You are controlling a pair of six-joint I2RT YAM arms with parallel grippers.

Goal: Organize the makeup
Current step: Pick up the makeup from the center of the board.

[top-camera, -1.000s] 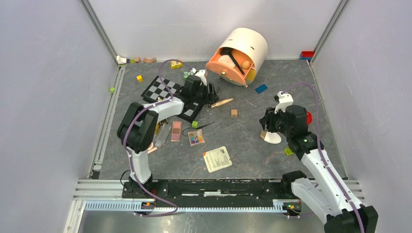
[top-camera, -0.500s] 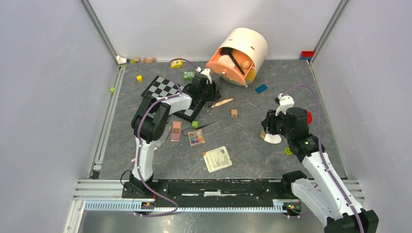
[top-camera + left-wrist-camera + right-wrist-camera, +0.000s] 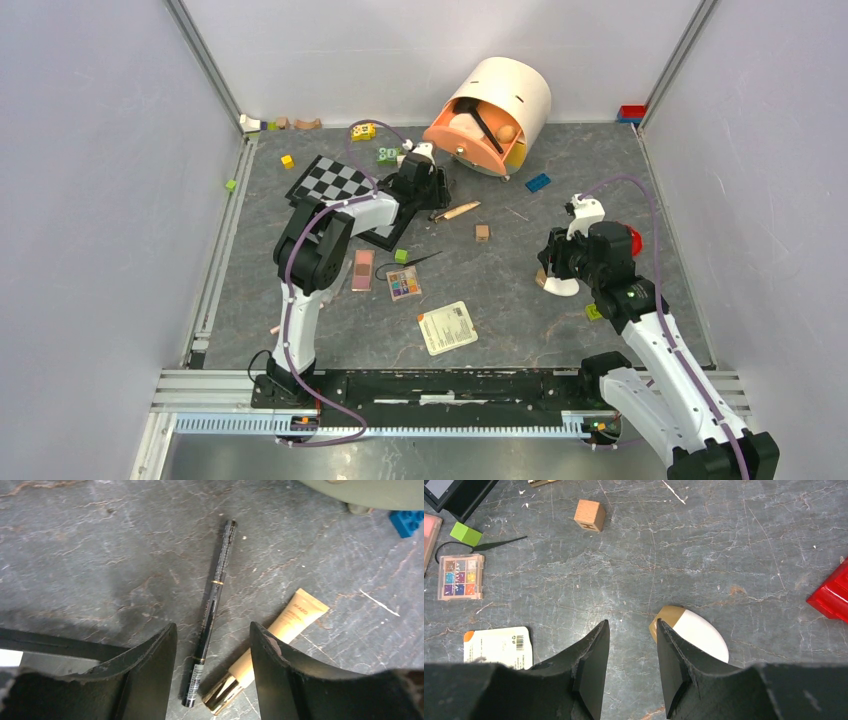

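Hovering low over the grey table (image 3: 500, 300), the left gripper (image 3: 214, 630) has its jaws spread and holds nothing. A black cosmetic pencil (image 3: 218, 580) lies flat on the table directly beneath the gap, running near to far, so a closing stroke would cross its barrel. Just right of the pencil lies a beige tube (image 3: 290, 620) with a gold cap at its near end; the two look close but apart. A blue brick (image 3: 407, 522) sits at the far right. The pencil is judged light, stiff, thin and smooth, and liable to roll or slip, so it is best taken mid-barrel near its gold band, with the fingertips down at table level. The tube's body is judged soft, and its cap is the firmer hold. From above, this arm is far and left of centre, between the chessboard (image 3: 335, 182) and the tipped peach round case (image 3: 490, 115). The right gripper (image 3: 631, 630), at the right, is likewise parted and empty. A white egg-shaped sponge (image 3: 699, 635) lies just right of its right finger, judged soft and springy, best squeezed gently across its widest part.
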